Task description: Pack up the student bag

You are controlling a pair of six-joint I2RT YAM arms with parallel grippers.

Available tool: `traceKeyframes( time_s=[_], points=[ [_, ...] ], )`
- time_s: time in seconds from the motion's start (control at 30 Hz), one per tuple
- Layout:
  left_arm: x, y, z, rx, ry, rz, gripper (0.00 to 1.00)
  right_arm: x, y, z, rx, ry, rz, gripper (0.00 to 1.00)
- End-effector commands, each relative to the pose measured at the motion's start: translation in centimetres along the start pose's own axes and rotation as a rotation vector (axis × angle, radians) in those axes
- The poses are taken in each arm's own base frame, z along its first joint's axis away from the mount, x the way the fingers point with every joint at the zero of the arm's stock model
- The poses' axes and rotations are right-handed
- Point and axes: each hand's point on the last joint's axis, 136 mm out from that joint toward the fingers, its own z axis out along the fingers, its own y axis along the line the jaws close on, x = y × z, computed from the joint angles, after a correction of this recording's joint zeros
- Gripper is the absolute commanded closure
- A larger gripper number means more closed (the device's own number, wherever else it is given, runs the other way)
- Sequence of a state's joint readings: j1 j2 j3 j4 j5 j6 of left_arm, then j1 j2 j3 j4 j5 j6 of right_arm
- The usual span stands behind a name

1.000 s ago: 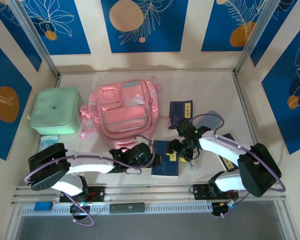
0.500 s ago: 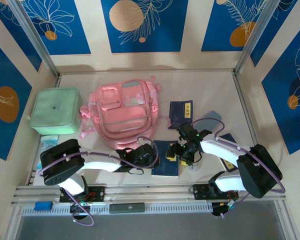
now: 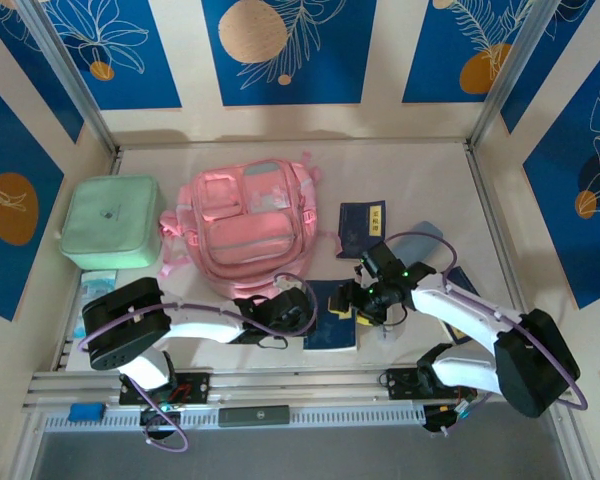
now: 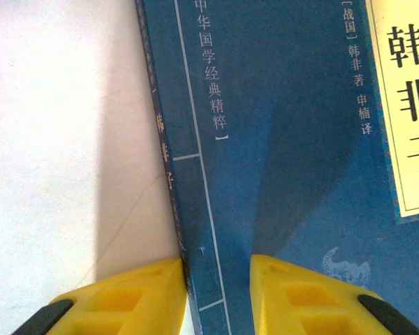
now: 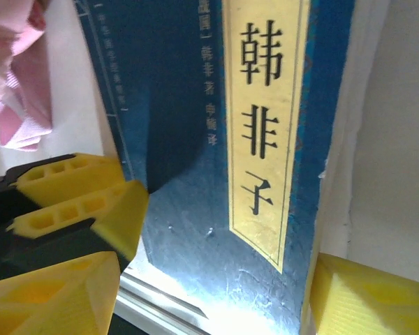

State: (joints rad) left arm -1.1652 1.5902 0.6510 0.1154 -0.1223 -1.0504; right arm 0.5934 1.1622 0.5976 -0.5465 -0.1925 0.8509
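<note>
At counter [image 3: 420, 180] near edge, blue book [image 3: 332, 315] pickup seemed under way | left pincer [image 4: 220, 279] narrowly straddled spine, grip unclear | right pincer [image 5: 209, 300] stood wide apart | student bag [image 3: 245, 225] lay just behind | next needed a firm hold

Bright, even light in the top view, shadows soft and faint. Large soft pink fabric backpack [image 3: 245, 225] a bit washed out. Left wrist shot: white tabletop [image 4: 56, 139] blown out, yellow plastic fingertips [image 4: 126, 300] blurry up close. Right wrist: hot glare on the near end of the dark blue paperback book [image 5: 188, 209], heavy shadow over its left side.
</note>
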Motion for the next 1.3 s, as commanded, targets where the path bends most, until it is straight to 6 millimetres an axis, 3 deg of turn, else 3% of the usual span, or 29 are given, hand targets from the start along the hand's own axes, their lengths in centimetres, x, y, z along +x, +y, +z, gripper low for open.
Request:
traceKeyframes(
  time_s=[0.0, 0.23, 0.5, 0.83, 1.1, 1.27],
  points=[
    [0.7, 1.6, 1.3, -0.059, 0.024, -0.013, 0.68, 0.9, 1.6, -0.6, -0.075, 0.035, -0.062, 0.32],
    [0.7, 1.4, 1.3, -0.055, 0.027, -0.009, 0.68, 0.8, 1.4, -1.1, -0.053, 0.025, -0.087, 0.43],
    [0.7, 1.3, 1.1, -0.053, 0.029, -0.007, 0.68, 1.2, 1.4, -1.0, -0.068, 0.032, -0.098, 0.71],
    [0.0, -0.1, 0.3, -0.011, 0.015, -0.003, 0.64, 1.0, 1.4, -2.2, -0.087, -0.013, -0.101, 0.96],
    [-3.0, -2.6, -4.0, 0.111, -0.042, 0.034, 0.52, 0.6, 3.0, -5.1, -0.177, -0.069, -0.099, 0.99],
    [-5.9, -3.1, -8.4, 0.22, -0.094, 0.012, 0.46, 0.4, 5.4, -8.1, -0.264, -0.118, -0.142, 1.0]
  ],
)
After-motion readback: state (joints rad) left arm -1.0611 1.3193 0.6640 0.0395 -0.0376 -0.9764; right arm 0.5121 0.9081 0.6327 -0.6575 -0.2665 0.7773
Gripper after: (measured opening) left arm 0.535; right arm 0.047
